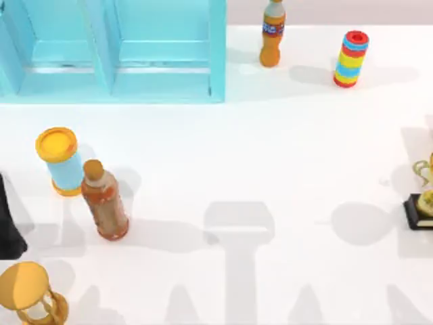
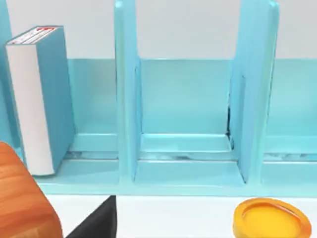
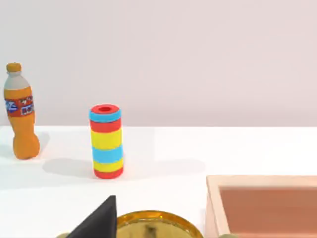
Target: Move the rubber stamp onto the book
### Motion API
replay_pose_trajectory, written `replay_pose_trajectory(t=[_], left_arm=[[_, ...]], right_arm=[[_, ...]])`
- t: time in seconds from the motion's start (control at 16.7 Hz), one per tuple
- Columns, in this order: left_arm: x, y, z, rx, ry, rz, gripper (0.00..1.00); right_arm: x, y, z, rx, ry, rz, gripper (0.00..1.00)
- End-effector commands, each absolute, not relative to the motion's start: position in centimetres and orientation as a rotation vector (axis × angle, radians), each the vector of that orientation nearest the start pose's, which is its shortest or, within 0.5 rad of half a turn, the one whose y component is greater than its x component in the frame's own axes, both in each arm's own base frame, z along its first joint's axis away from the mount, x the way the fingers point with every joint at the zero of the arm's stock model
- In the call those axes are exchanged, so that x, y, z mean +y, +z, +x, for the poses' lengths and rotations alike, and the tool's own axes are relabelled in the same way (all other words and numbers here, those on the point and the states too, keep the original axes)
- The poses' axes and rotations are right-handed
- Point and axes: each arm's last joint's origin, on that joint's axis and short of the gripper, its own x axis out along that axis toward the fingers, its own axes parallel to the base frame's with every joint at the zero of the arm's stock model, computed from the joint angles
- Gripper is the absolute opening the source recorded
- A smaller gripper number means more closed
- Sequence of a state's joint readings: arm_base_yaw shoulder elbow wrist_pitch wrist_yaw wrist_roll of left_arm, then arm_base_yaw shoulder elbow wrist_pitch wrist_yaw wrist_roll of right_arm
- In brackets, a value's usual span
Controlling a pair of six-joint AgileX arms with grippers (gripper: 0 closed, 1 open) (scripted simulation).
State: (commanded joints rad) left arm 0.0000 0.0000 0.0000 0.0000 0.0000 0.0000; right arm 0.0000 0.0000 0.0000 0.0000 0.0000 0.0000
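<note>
The book (image 2: 37,99), teal-blue with white page edges, stands upright in the left bay of the light-blue cabinet (image 2: 188,148). A rounded orange-brown, wood-grained object (image 2: 20,203) sits very close in the left wrist view; I cannot tell whether it is the rubber stamp. My left arm (image 1: 8,220) is a dark shape at the table's left edge, and a dark part of its gripper (image 2: 94,223) points toward the cabinet. A dark part of my right gripper (image 3: 96,220) hangs over a golden disc (image 3: 153,225).
The cabinet (image 1: 111,51) fills the back left. In front of it stand a blue can with a yellow lid (image 1: 59,161), a brownish bottle (image 1: 105,202) and a golden hourglass (image 1: 30,294). At the back are a soda bottle (image 1: 272,34) and a striped cylinder (image 1: 350,58). A trophy (image 1: 423,203) and a tan box (image 3: 262,203) are at the right.
</note>
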Motion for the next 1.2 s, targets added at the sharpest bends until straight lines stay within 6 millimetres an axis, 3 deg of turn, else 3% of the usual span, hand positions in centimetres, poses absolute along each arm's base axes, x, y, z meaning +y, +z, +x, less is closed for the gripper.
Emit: replay_pose_trajectory(t=[0.3,0.6,0.96,1.2], left_arm=[[0.0,16.9,10.8,0.009,0.003,0.008,1.00],[0.8,20.7,12.8,0.072,-0.002,0.037,1.00],[3.9,24.9,20.0,0.184,-0.013,0.065,1.00],[7.8,25.1,26.3,0.248,-0.021,0.069,1.00]], right_arm=[[-0.1,16.0,10.6,0.000,0.000,0.000,1.00],[-0.1,16.0,10.6,0.000,0.000,0.000,1.00],[-0.1,16.0,10.6,0.000,0.000,0.000,1.00],[-0.1,16.0,10.6,0.000,0.000,0.000,1.00]])
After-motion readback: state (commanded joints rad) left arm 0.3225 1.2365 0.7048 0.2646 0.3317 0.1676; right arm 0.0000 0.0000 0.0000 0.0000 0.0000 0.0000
